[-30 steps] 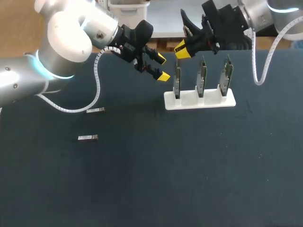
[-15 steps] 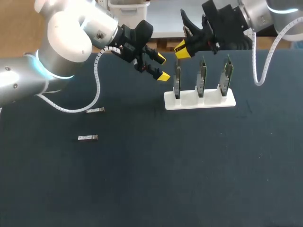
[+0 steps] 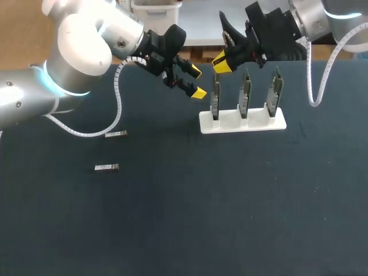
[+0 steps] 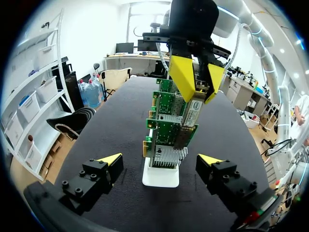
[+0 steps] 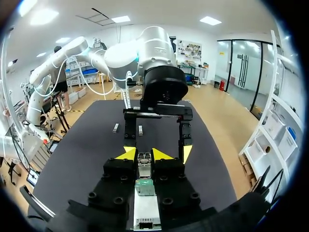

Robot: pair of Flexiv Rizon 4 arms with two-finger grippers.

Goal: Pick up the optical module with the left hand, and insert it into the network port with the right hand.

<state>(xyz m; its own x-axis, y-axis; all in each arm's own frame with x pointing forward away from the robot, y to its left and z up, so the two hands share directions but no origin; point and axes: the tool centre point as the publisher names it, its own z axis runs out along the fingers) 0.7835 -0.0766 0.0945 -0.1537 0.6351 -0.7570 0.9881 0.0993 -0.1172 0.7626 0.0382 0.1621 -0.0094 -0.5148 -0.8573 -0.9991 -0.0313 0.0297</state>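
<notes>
Fingers of left gripper (image 3: 194,82) spread wide, empty, beside the white plastic stand (image 3: 241,123) of three upright green circuit cards (image 3: 245,92). Right gripper (image 3: 221,62) above the endmost card. Two loose silver modules (image 3: 115,134) on dark table (image 3: 172,218), well apart from stand.
Left wrist: right fingers pinch the slim silver metal optical module (image 4: 192,112), tilted, lower end at nearest card's edge.
Right wrist: module between yellow tips, just over card.

- A robot lab.
- A white left arm (image 3: 80,52) and right arm (image 3: 313,17) hang over a dark bench (image 3: 230,201).
- Green circuit boards (image 3: 246,91) stand in a white holder (image 3: 241,122).
</notes>
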